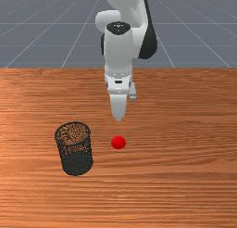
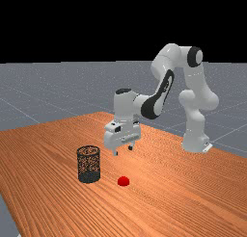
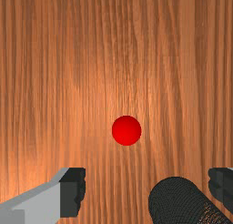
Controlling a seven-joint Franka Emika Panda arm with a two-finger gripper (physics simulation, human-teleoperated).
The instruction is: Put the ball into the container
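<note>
1. Front view: the tool (image 1: 118,118) is hovering above the surface (image 1: 185,171) and pointing down. The ball (image 1: 118,142) is resting on the surface, well apart from the tool. The container (image 1: 77,164), a dark mesh cylinder, is standing upright on the front view's left of the ball, the 2 items not touching.
2. Far view: the ball is lying almost straight below the tool. The coming move is therefore calling for a mainly vertical descent, with little sideways correction. The arm (image 2: 171,82) is reaching in from the far view's right and is leaving the space between tool and ball free.
3. Wrist view: the 2 fingers (image 3: 73,193) are standing wide apart and gripping nothing. Allowing for depth, the ball is appearing near the centre of their closing line. Being round, it is offering no long axis to match; uneven contact is likely to roll it.
4. Wrist view, clearance: the container is standing to the side, closer to 1 finger than to the other. It is not blocking the descent, but sideways drift toward it is risking contact.
</note>
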